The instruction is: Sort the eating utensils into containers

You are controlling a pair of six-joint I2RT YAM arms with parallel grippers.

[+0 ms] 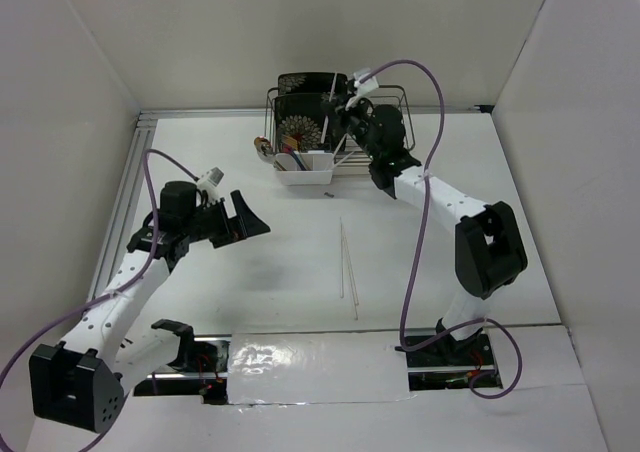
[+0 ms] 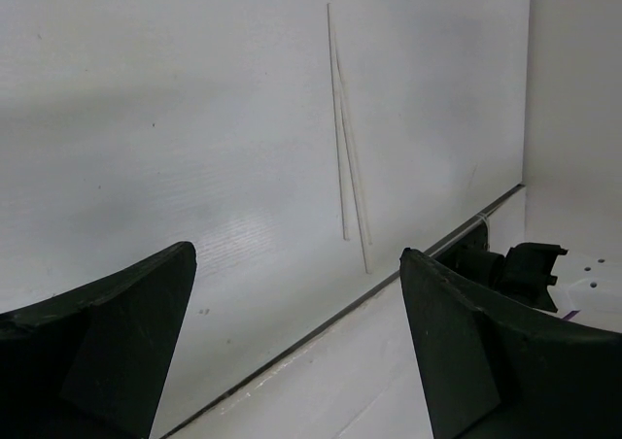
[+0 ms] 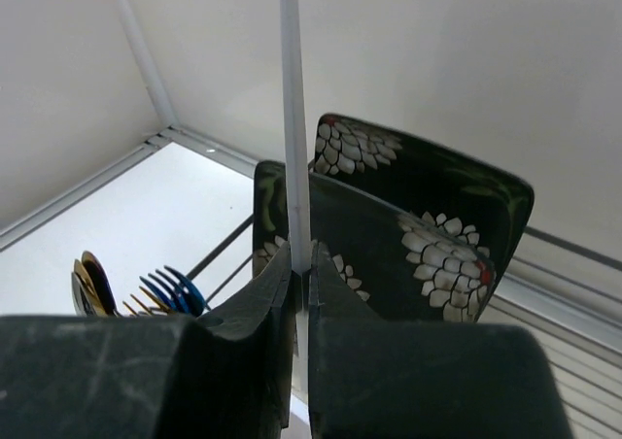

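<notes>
The table (image 1: pixel 250 272) carried a wire rack (image 1: pixel 272 122) at its twelve o'clock edge, with black flowered plates (image 1: pixel 300 102) standing in it. The white caddy (image 1: pixel 308 177) sat against the rack's seven o'clock corner. A gold spoon and a blue fork (image 3: pixel 170 288) already stood in it.

The right gripper (image 3: pixel 301 284) hung above the caddy at about its one o'clock. Its jaws were clamped on one chopstick (image 3: pixel 293 118), held upright near the middle of its shaft. The left gripper (image 2: pixel 296 253), near nine o'clock, was spread wide, held nothing and touched nothing.

Two loose chopsticks (image 1: pixel 347 262) lay side by side near the table's centre, toward five o'clock. They looked light, stiff, smooth and apt to roll or pivot. A pinch near mid-length, across the thin width, would probably keep one from swinging.
</notes>
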